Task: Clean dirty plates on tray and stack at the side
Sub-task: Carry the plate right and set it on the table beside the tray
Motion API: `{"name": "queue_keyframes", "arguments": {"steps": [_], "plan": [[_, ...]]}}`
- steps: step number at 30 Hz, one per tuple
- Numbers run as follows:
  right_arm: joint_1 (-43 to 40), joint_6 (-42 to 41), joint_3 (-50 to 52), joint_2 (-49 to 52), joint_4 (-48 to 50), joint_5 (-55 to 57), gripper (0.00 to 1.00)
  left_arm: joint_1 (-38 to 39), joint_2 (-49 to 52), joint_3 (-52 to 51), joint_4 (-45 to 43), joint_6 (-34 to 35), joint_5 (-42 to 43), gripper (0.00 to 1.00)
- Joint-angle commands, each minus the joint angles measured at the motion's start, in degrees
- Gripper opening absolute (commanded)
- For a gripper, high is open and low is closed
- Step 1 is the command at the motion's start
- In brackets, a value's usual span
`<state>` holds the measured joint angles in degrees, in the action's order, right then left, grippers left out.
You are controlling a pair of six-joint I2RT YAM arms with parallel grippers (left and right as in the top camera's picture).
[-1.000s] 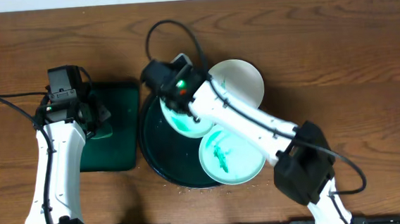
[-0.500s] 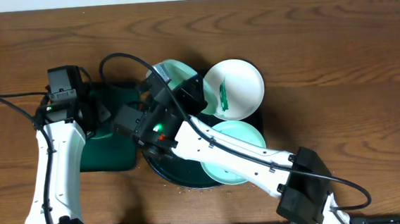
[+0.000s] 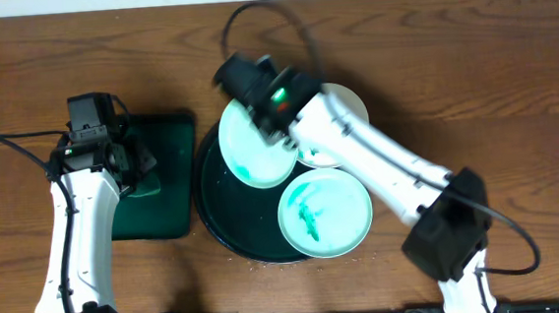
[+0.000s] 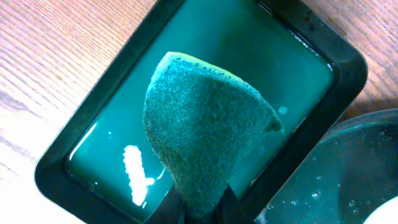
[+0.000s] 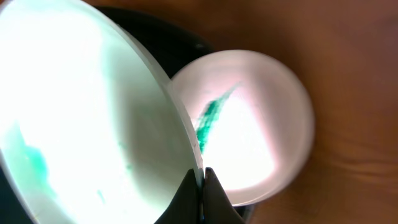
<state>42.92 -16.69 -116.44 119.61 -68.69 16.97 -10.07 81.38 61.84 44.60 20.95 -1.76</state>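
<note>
Two pinches: your right gripper (image 5: 200, 182) clamps the rim of the glossy mint plate (image 5: 81, 124), with the smeared white plate (image 5: 261, 137) beyond it; your left gripper (image 4: 198, 210), mostly cropped, squeezes a coarse domed sponge (image 4: 205, 137).

The tray (image 3: 220, 220) is set right of a rectangular dish (image 3: 169, 199) on the worktop (image 3: 511, 81); two plates are laid inside, far-right and near-right.

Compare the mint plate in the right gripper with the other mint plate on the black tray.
The held mint plate is pinched at its rim by the right gripper; the other mint plate lies free on the black tray. The held one shows only faint teal traces; the other carries a bold smear at its middle. Both are round, shallow and pale mint.
</note>
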Motion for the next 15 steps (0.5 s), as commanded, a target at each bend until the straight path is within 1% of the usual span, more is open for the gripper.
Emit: {"name": "queue_keyframes", "arguments": {"steps": [1,2,3,4,7,8,11,14,15], "plan": [[-10.16,2.21,-4.83,-3.45,-0.52,-23.69,0.01,-0.09,0.28,0.11,-0.04,0.15,0.26,0.07],[-12.09,2.21,-5.16,-3.78,-0.81,-25.18,0.01,-0.09,0.28,0.11,-0.04,0.15,0.26,0.07],[-17.31,2.21,-5.68,-4.85,-1.68,-27.65,0.01,-0.09,0.28,0.11,-0.07,0.35,0.26,0.07],[-20.39,2.16,-5.7,-5.55,-2.29,-28.28,0.01,-0.09,0.28,0.11,-0.09,0.35,0.26,0.07],[-29.92,1.31,-5.7,-7.63,-5.03,-28.41,0.01,-0.09,0.28,0.11,-0.52,0.35,0.24,0.07],[-31.43,1.31,-5.7,-7.85,-5.57,-28.41,0.01,-0.09,0.28,0.11,-0.7,0.35,0.24,0.07],[-42.86,1.31,-5.6,-8.35,-9.79,-28.09,0.01,-0.11,0.28,0.11,-0.94,0.33,0.24,0.07],[-49.48,1.33,-3.52,-8.15,-11.32,-26.97,0.01,-0.11,0.28,0.11,-0.94,0.33,0.22,0.07],[-52.65,1.33,-1.36,-8.15,-11.47,-26.29,0.01,-0.11,0.28,0.11,-0.94,0.33,0.24,0.07]]}}
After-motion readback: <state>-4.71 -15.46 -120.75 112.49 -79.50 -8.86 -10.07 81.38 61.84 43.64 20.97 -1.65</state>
